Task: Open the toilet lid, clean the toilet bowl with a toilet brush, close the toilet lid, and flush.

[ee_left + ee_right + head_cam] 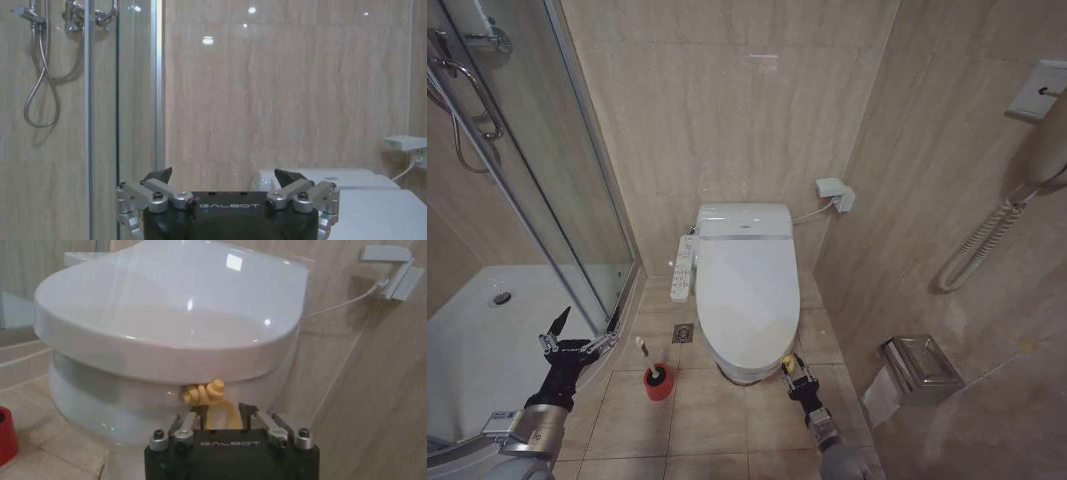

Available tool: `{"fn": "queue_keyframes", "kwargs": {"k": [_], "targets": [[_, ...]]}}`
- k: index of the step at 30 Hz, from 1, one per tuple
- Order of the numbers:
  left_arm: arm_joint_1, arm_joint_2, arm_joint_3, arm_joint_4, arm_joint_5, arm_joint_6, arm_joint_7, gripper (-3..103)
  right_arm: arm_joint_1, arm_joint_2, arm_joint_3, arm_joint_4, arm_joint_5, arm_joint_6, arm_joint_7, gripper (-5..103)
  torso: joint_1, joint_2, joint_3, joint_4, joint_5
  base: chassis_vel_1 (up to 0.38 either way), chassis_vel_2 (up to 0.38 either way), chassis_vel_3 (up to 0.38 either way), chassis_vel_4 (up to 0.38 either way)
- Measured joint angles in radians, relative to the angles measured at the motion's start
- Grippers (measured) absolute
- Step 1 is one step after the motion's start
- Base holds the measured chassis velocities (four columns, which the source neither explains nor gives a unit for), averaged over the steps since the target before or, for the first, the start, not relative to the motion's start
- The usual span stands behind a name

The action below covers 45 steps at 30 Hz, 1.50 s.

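Observation:
The toilet lid (747,285) (173,305) lies shut on the toilet bowl (100,395), whose inside is hidden. A yellow tie (205,391) hangs knotted under the lid's front rim. Its strap runs down between the fingers of my right gripper (790,368) (219,412), which is closing on it low at the toilet's front. The toilet brush (644,355) stands in its red cup (658,384) (5,435) on the floor to the left of the bowl. My left gripper (582,335) (223,175) hovers open and empty, left of the brush near the shower door.
A button panel (683,268) runs along the toilet's left side. The glass shower door (557,180) and white shower tray (487,340) close off the left. A paper holder (917,365) and corded handset (987,240) hang on the right wall. A floor drain (683,333) lies beside the bowl.

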Motion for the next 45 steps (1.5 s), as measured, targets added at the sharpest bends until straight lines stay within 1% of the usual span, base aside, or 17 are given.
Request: {"fn": "queue_keyframes", "kwargs": {"k": [1,2,5,8,9,15,16,19,25,38,45], "targets": [[0.0,0.0,0.0,0.0,0.0,0.0,0.0,100,0.0,0.0,0.0,0.0,0.0,0.0,0.0,57,0.0,0.0,0.0,0.0,0.0,0.0,0.0,0.0,0.0],[0.0,0.0,0.0,0.0,0.0,0.0,0.0,100,0.001,0.0,0.0,0.0,0.001,0.0,0.0,30,0.0,0.0,0.0,0.0001,0.0,0.0,0.0,0.0,0.0],[0.0,0.0,0.0,0.0,0.0,0.0,0.0,100,0.002,-0.002,0.0,0.0,0.003,0.003,-0.002,30,0.0,0.0,0.0,0.0005,0.0002,0.0,0.0,0.0,0.0],[0.0,0.0,0.0,0.0,0.0,0.0,0.0,100,0.001,-0.002,0.001,0.0,0.005,0.007,-0.003,30,0.0,0.0,0.0,0.0004,0.0,0.0,0.0,0.0,0.0],[0.0,0.0,0.0,0.0,0.0,0.0,0.0,100,0.001,-0.003,0.002,0.0,0.006,0.009,-0.003,4,0.0,0.0,0.0,0.0003,-0.0001,0.0,0.0,0.0,0.0],[0.0,0.0,0.0,0.0,0.0,0.0,0.0,100,-0.004,-0.003,0.015,0.006,0.015,0.015,-0.004,4,0.0,0.0,0.0,0.0003,-0.0001,0.0,0.0,0.0,0.0],[0.0,0.0,0.0,0.0,0.0,0.0,0.0,100,-0.004,-0.004,0.017,0.009,0.018,0.015,-0.004,2,0.0,0.0,0.0,0.0003,-0.0001,0.0,0.0,0.0,0.0],[0.0,0.0,0.0,0.0,0.0,0.0,0.0,100,-0.009,-0.006,0.028,0.023,0.029,0.014,-0.003,2,0.0,0.0,0.0,0.0002,-0.0001,0.0,0.0,0.0,0.0],[0.0,0.0,0.0,0.0,0.0,0.0,0.0,100,-0.027,-0.012,0.057,0.081,0.058,-0.007,0.0,2,0.0,0.0,0.0,-0.0003,-0.0002,0.0,0.0,0.0,0.0],[0.0,0.0,0.0,0.0,0.0,0.0,0.0,100,-0.071,-0.014,0.128,0.264,0.169,-0.043,0.008,2,0.0,0.0,0.0,0.0002,0.0,0.0,0.0,0.0,0.0],[0.0,0.0,0.0,0.0,0.0,0.0,0.0,100,-0.079,-0.01,0.154,0.367,0.225,-0.076,0.032,2,0.0,0.0,0.0,0.0001,-0.0001,0.0,0.0,0.0,0.0]]}}
